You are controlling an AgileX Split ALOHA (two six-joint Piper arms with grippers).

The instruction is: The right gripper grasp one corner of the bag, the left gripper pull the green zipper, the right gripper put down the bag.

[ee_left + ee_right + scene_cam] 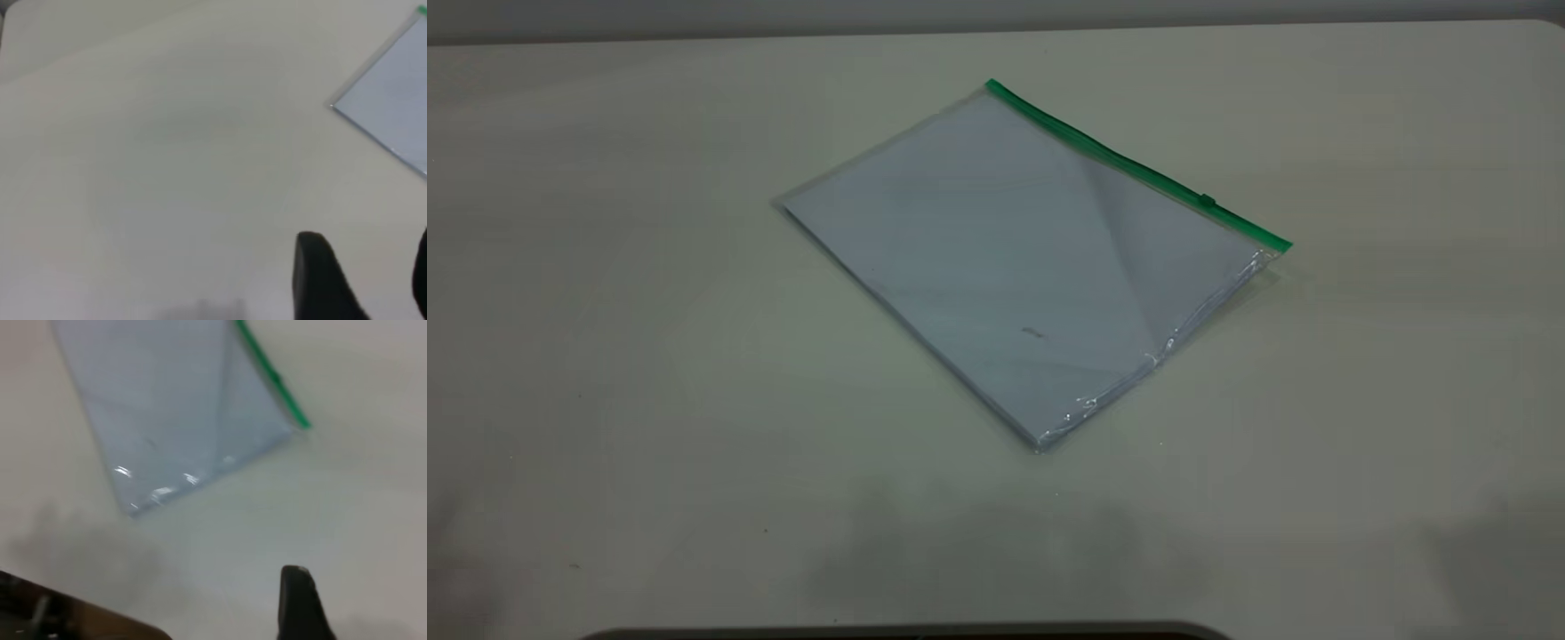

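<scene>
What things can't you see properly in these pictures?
- Left gripper: the left wrist view's edge cuts off its dark fingers, so open or shut is unclear; absent from the exterior view.
- Right gripper: only one dark finger shows in the right wrist view.
- Tiny slider on the green zipper: too small for detail.
- Paper inside the clear plastic bag: sheet count unreadable.

Left hand (373, 280) spread, hovering; right hand's finger (300, 607) in view, hovering.

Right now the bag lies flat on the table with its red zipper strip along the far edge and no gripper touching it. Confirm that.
Not quite: the zipper strip is green, not red, as the exterior view shows. Otherwise correct: the bag lies flat on the table, untouched.
</scene>
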